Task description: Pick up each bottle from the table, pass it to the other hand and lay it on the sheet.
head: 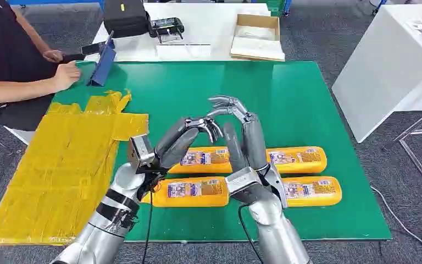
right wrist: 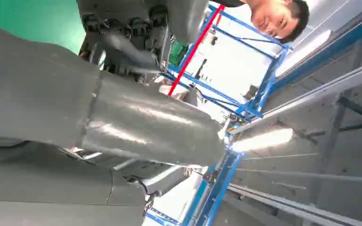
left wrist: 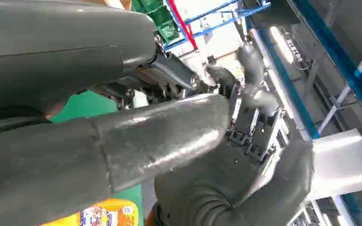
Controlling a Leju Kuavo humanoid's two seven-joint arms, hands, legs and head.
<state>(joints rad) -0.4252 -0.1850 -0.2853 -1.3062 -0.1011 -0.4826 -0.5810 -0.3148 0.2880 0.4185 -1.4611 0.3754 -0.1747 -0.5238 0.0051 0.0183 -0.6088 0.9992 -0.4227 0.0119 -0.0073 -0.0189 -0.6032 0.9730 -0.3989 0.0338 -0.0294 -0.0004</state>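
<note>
- In the head view the left hand (head: 189, 135) hangs at the centre of the frame, above the green tabletop (head: 286, 93); its fingers (head: 211, 127) are curled but apart and hold nothing.
- The right hand (head: 244, 137) stands just right of it, pointing up, with its fingers (head: 228, 103) hooked at the tips, spread, and empty; the two hands are close together, and whether they touch cannot be told.
- Four orange bottles lie on their sides on the tabletop in the lower centre of the frame, in two rows of two, partly hidden behind the hands.
- The upper left bottle (head: 206, 159) and upper right bottle (head: 299, 158) lie end to end; the lower left bottle (head: 195, 191) and lower right bottle (head: 313, 191) do the same just below them.
- The yellow sheet (head: 60, 165) covers the left part of the tabletop, crumpled at its upper edge, with no bottle on it.
- In the upper left of the frame a person (head: 11, 60) sits at the tabletop edge, one hand beside a blue stand (head: 103, 63).
- At the top, a white table (head: 198, 33) carries a black case (head: 125, 16) and an open cardboard box (head: 257, 36).
- In the left wrist view the right hand's dark palm and fingers show close beyond the left thumb (left wrist: 160, 136).
</note>
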